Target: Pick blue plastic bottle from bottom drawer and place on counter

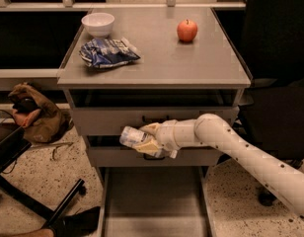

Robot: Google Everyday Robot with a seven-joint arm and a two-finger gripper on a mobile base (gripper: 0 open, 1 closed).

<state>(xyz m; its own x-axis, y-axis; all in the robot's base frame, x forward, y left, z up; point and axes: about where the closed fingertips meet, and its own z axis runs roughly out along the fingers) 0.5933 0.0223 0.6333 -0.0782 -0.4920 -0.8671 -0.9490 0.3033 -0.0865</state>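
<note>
The blue plastic bottle (132,136) hangs above the pulled-out bottom drawer (152,201), level with the closed drawer fronts, and the gripper (148,141) is clamped round its body. It lies sideways, long axis left to right, one end poking out left of the fingers. The counter (162,65) sits above and beyond, so I'd say lift over the front lip, landing between snack bag (107,52) and apple (187,30).
</note>
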